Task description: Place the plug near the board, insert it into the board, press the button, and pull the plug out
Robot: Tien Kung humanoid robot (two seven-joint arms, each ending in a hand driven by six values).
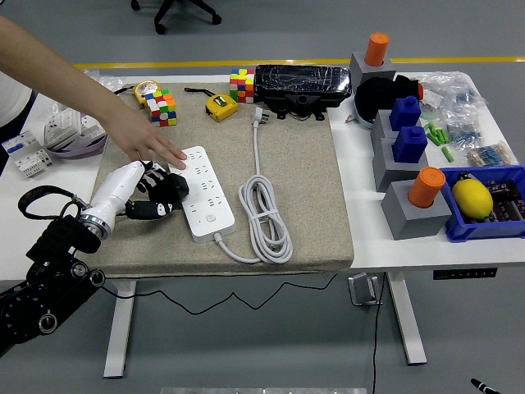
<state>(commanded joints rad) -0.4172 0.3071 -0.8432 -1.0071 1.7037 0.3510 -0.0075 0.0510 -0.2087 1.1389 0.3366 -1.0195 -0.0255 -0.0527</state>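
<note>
the job was under way. the strip's own plug (258,116) lay at the far edge of the grey mat (312,205), well apart from the power strip (203,193), and nothing held it. its white cord (264,215) ran toward the near side, made some loops just right of the strip, then joined the strip's near end. the first step, bringing the black plug close to the strip, looked done.

the robot's left hand (156,195) rested on the mat, right up against the left side of the strip. its black fingers (170,188) were bent a little, and they held the black plug against the strip. the arm came in low from the near left corner, with the wrist pointing up and to the right. the right hand was not to be seen.

a person's hand (152,144) reached in from the far left and lay flat by the far left corner of the strip, maybe to keep it from sliding.

next, the robot would likely need to finish putting the black plug into the strip, let go and press the button.
</note>
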